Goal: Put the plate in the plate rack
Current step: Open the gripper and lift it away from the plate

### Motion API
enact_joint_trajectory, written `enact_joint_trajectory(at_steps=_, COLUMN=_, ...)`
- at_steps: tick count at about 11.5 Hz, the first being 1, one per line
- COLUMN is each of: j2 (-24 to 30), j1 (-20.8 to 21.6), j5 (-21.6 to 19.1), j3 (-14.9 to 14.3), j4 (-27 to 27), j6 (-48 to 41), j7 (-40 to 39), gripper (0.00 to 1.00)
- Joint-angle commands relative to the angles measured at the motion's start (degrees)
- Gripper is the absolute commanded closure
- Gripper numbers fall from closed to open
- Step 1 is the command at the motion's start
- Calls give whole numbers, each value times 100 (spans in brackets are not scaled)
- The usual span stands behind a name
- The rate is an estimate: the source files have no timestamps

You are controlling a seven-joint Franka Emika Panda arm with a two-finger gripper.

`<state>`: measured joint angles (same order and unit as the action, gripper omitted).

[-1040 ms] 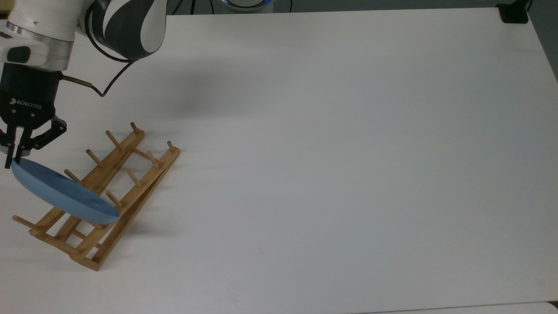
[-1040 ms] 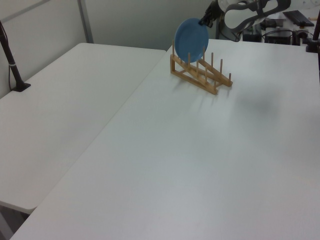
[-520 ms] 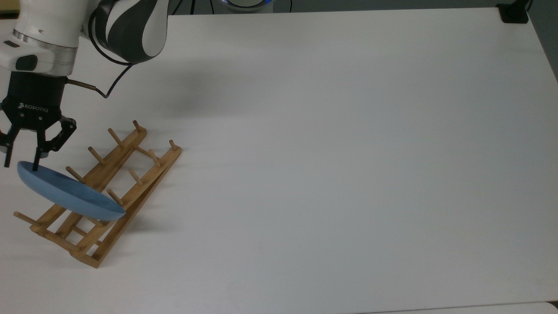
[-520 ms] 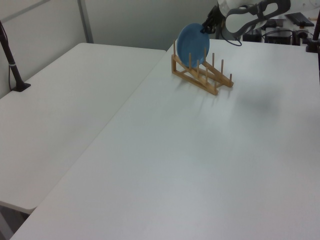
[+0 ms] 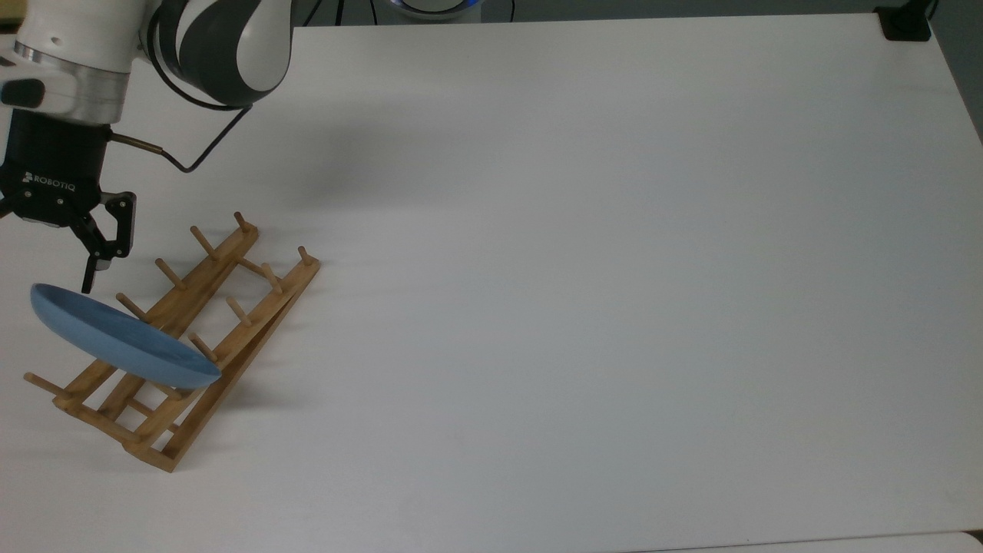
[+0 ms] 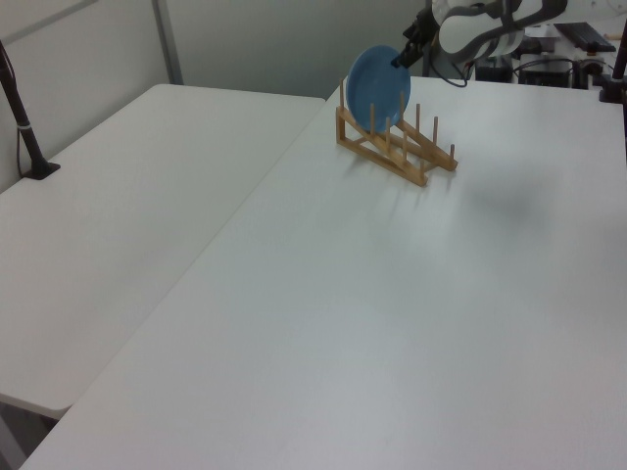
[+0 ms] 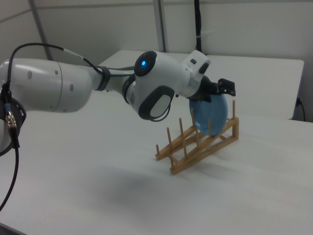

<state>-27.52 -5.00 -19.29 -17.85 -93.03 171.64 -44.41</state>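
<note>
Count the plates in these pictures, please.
1: the plate stands on edge in the plate rack, towards its end at the top view's left. None seems hidden.

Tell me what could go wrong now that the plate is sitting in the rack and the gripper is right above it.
1. The gripper hangs open just above the plate rim; a sideways move away could clip the rim and knock the plate out.
2. The plate leans tilted between pegs near one end of the plate rack, so a nudge might tip it over the end pegs.
3. The rack looks light and loose on the table; contact could shift it.
</note>
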Motion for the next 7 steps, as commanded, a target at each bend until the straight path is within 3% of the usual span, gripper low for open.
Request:
enact_joint_trajectory(at_steps=1, j2=500, j1=227, j5=-286, j3=36, j4=-180, j6=-42, j7=852, gripper=0)
enact_joint_trajectory(at_steps=5, j2=1370, j1=456, j5=-190, j3=27, j4=-163, j6=-2095, j7=2619, gripper=0)
enact_joint_trajectory(at_steps=7, j2=1626, j1=675, j5=413, j3=71, j4=-154, j6=-3037, j7=3593, gripper=0)
